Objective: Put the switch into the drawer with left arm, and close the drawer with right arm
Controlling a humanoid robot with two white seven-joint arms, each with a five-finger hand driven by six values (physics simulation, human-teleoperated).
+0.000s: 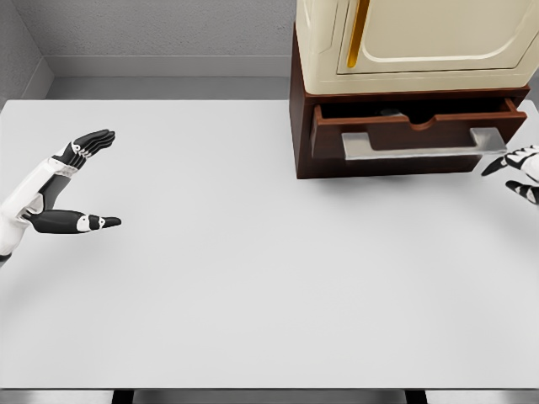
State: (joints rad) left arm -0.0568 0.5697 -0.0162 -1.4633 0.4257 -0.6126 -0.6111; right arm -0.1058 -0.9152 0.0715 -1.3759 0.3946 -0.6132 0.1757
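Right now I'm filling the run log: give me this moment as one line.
left hand: open, empty, over table | right hand: open, by handle | drawer: open | switch: in drawer, partly visible

Two robot hands show: the left robot hand (pixel 74 181) at the left edge over the surface (pixel 253 278), fingers spread and holding nothing, and the right robot hand (pixel 518 171) at the right edge, only partly in view. There is one surface, white. At the far right stands one brown cabinet (pixel 301 126) with one drawer (pixel 413 132), pulled out, bearing one grey handle (pixel 421 150). On the cabinet sits one cream box (pixel 404 42) with one yellow strip (pixel 358 34).
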